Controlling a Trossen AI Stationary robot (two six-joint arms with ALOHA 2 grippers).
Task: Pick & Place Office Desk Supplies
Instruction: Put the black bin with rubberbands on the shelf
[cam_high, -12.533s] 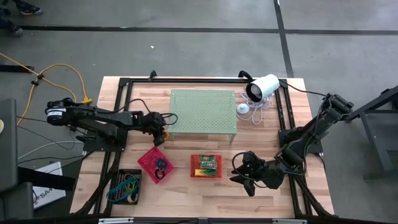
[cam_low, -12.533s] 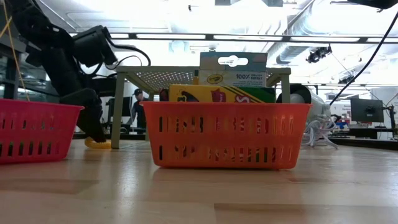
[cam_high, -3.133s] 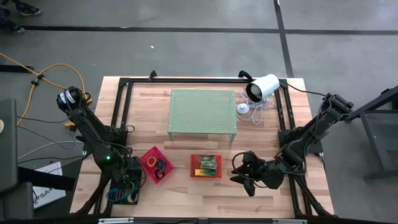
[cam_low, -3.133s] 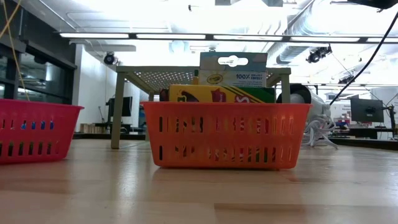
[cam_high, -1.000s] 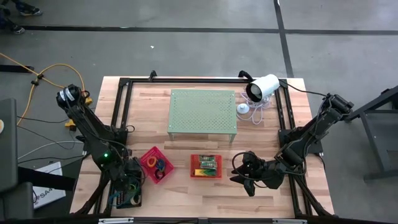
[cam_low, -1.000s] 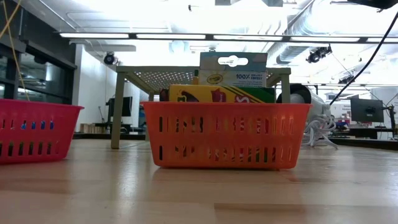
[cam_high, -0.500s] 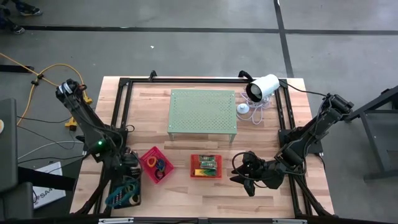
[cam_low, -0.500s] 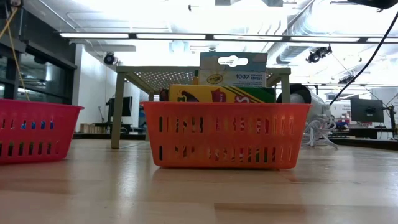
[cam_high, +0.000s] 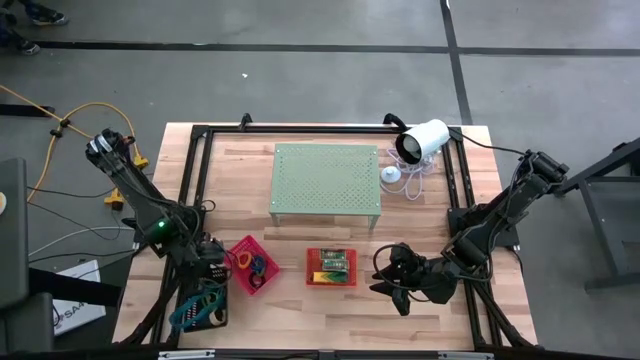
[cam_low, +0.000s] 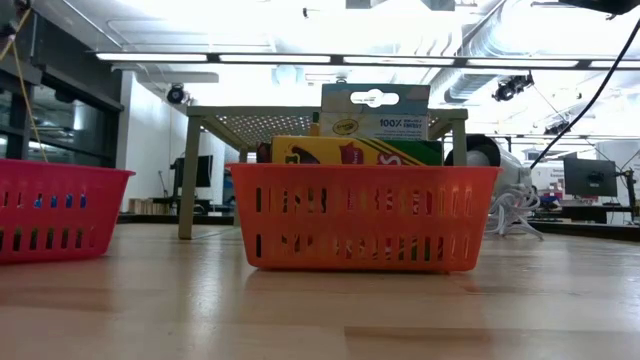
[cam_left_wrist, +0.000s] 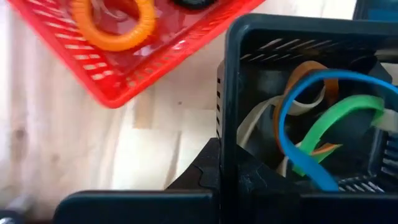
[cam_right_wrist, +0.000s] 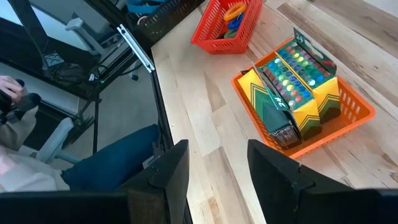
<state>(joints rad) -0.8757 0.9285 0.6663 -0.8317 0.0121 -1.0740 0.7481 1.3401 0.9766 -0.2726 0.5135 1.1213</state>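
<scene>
On the wooden table (cam_high: 330, 305), my left gripper (cam_high: 212, 272) is closed on the rim of the black tray (cam_left_wrist: 298, 37) of blue, green and tan rubber-band loops (cam_left_wrist: 323, 118).

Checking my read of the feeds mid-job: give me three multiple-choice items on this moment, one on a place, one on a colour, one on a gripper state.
1. Where is the left gripper?
A. over the green stand
B. on the rim of the black tray
C. beside the white camera

2. What colour is the ring in the pink tray, seen in the left wrist view?
A. orange
B. purple
C. white

3. How is the right gripper?
A. shut on a marker
B. shut on a band
C. open, empty

Answers: 1 B, the left wrist view shows it on the black tray's rim; 2 A, plainly orange; 3 C, bare table shows between its fingers.
</scene>
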